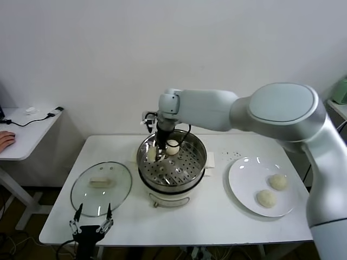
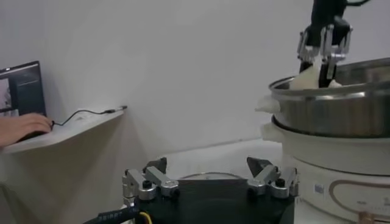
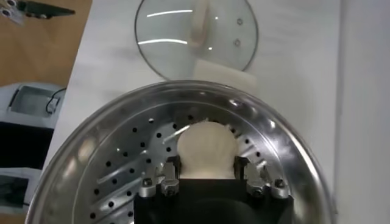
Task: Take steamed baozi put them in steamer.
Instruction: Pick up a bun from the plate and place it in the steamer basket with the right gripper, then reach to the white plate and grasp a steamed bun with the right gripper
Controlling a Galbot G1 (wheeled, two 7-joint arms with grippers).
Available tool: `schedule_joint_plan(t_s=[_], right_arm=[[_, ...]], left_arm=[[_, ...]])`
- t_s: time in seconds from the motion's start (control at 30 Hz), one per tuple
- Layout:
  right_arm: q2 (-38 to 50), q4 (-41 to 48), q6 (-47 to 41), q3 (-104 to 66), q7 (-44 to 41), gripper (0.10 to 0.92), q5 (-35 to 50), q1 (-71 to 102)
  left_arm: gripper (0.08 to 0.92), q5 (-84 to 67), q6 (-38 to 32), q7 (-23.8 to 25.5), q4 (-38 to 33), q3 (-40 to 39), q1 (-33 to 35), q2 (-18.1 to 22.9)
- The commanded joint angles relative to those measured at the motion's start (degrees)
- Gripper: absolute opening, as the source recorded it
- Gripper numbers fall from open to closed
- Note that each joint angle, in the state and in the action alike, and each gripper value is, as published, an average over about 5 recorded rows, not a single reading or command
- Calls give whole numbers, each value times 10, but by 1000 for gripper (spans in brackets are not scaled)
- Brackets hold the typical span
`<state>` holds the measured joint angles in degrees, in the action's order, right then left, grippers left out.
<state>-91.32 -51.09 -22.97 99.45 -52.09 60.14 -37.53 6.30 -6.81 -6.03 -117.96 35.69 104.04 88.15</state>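
Right now the right claw (image 1: 158, 154) is reaching down inside the steamer (image 1: 198, 147), toward its far-left wall, and is pinching a baozi (image 3: 205, 148) between fairly wide-set fingers (image 3: 166, 176). In the right wrist view the bun is sitting squarely between the fingers, directly ahead of the claw, just above the perforated floor; whether it is touching the floor is hard to tell. Being round, the bun is giving no long axis to line up with. A second baozi (image 1: 173, 147) is already lying in the steamer, just beside the held one on its right, so the release is needing a little clearance from it. Two more baozi, one (image 1: 278, 181) and another (image 1: 266, 198), are waiting on the white plate (image 1: 242, 181) on the surface to the steamer's right, well apart from it and on the right arm's side, so that arm looks the nearer one for them. The glass lid (image 1: 120, 194) is lying flat to the steamer's left. The left claw (image 1: 91, 222) is idling wide open and empty at the near-left edge of the surface, beside the lid.
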Motion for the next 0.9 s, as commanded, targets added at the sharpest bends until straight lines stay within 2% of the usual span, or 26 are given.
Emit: schedule_joint_plan(t_s=[0.03, 0.13, 0.37, 0.47, 0.67, 0.9], right_arm=[[-24, 14, -9, 17, 9, 571, 3, 30], [-19, 14, -12, 17, 10, 592, 4, 28], [1, 5, -11, 6, -1, 772, 11, 9], [29, -18, -6, 6, -18, 814, 8, -18], [124, -94, 29, 14, -57, 823, -2, -108], [316, -218, 67, 27, -97, 823, -92, -193]], left_arm=[[823, -1, 0, 0, 3, 0, 3, -1], [823, -1, -1, -1, 5, 1, 3, 0], [823, -1, 1, -1, 7, 1, 0, -1], [823, 2, 2, -1, 5, 1, -2, -1], [823, 10, 2, -1, 3, -1, -4, -1], [823, 21, 4, 0, 1, -4, -7, 2]])
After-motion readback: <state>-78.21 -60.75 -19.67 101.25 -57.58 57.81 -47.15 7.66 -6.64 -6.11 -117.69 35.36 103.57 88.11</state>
